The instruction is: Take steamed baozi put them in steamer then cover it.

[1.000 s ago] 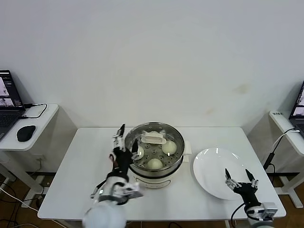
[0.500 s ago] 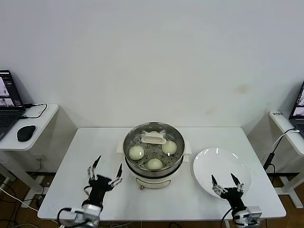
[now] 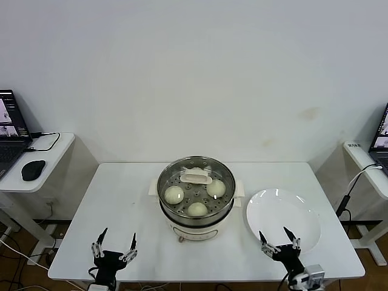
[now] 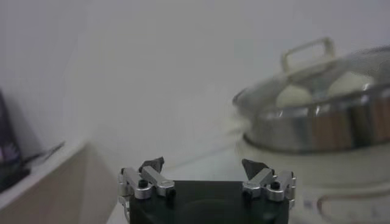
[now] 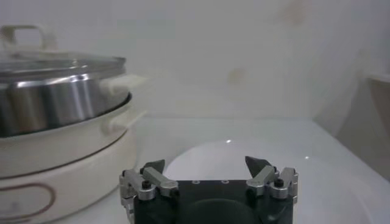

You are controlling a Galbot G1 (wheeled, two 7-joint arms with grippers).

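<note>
Centrally, steamer (image 3: 196, 200): mid-table, glass lid (image 3: 196, 182) seated on its rim, so covering looks done. Baozi (image 3: 174, 194): three visible through the lid on the perforated tray; a fourth is not discernible, possibly hidden by the lid handle. Plate (image 3: 282, 217): bare, just right of the steamer. Left gripper (image 3: 113, 250): at the table's near-left edge, fingers spread wide, holding nothing. Right gripper (image 3: 279, 242): over the plate's near rim, likewise wide and holding nothing. Both are well clear of the pot, still drawing back.
</note>
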